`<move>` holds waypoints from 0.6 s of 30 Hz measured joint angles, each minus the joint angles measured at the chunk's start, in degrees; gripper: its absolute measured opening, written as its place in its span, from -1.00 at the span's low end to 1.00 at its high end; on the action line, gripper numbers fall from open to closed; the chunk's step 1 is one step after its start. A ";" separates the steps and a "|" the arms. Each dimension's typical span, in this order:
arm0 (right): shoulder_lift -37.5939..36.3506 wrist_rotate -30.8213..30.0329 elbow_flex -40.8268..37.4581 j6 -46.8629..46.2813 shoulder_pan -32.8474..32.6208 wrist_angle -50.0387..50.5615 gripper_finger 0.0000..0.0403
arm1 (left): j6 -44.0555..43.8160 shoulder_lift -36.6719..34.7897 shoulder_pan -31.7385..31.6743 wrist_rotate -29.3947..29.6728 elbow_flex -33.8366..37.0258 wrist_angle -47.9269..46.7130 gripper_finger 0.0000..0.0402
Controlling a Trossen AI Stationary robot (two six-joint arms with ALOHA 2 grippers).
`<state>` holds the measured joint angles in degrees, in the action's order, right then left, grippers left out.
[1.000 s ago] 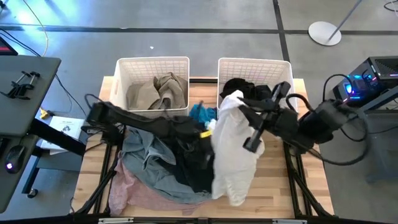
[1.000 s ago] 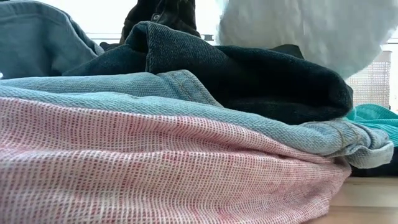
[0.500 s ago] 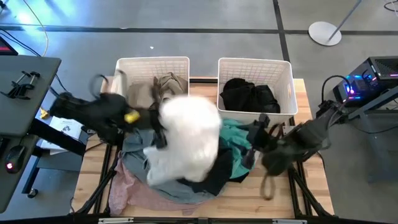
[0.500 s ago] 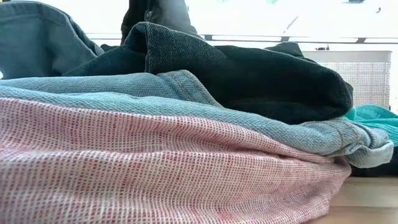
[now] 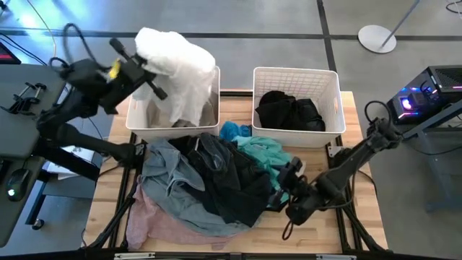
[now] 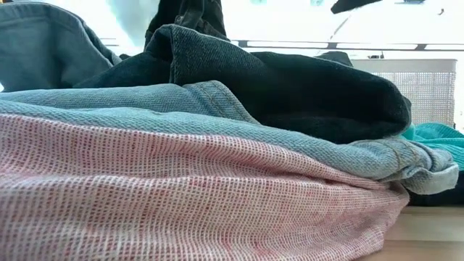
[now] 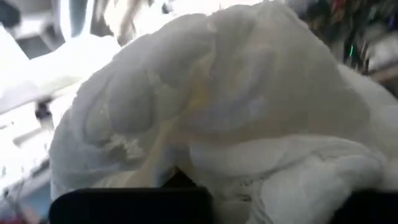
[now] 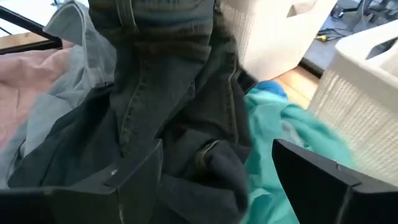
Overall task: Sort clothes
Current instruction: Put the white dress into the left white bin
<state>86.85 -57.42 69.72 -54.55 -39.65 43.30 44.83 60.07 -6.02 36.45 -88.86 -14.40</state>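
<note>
Wooden slats of the table (image 5: 317,242) carry the unsorted heap, and from the low view's level the pile stacks up: a pale pink knit (image 6: 181,196) at the bottom nearest the camera, a grey-blue denim piece (image 6: 217,109) on it, and dark denim (image 6: 290,87) on top, with a teal garment (image 6: 435,134) peeking out beside them. The right gripper (image 5: 287,189) sits low at the heap's edge, jaws spread wide and empty, framing the dark denim and the teal cloth in its wrist view.

Farther back stand two white baskets. The right basket (image 5: 333,94) holds black clothing (image 5: 290,110). Over the left basket (image 5: 137,115), the left gripper (image 5: 137,68) is clenched on a white garment (image 5: 180,68), which hangs bunched from the grip, its long axis running from the pinched end down and across toward the basket's inside, the lower end dipping behind the rim.

The step in hand looks like dropping the white piece into the left basket. The next move probably calls for the left jaws to let go once the cloth is over the opening, while the right gripper closes on the dark denim.
</note>
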 joint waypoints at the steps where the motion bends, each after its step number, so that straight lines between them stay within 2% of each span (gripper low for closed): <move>1: 0.00 -0.06 -1.58 0.66 0.23 -2.54 0.44 | -2.54 -0.09 -2.74 -1.60 0.06 -3.68 -1.00; 6: 0.00 -1.99 -6.59 1.41 1.42 -9.95 0.44 | -16.34 0.37 -16.24 -15.67 5.48 -15.36 -1.00; 8: 0.00 -3.15 -7.35 1.01 1.79 -10.96 0.44 | -20.91 0.90 -20.83 -20.68 9.85 -15.91 -1.00; 14: -0.02 -3.44 -7.79 1.03 2.55 -12.01 0.44 | -32.46 5.64 -33.89 -27.03 23.93 -13.92 -0.99; 18: -0.02 -3.42 -7.79 1.03 2.55 -11.99 0.44 | -40.91 11.26 -39.45 -36.23 30.17 -15.36 -0.89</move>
<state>86.83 -60.84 61.93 -53.52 -37.10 31.30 3.91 71.33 -45.48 0.22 -58.69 -29.77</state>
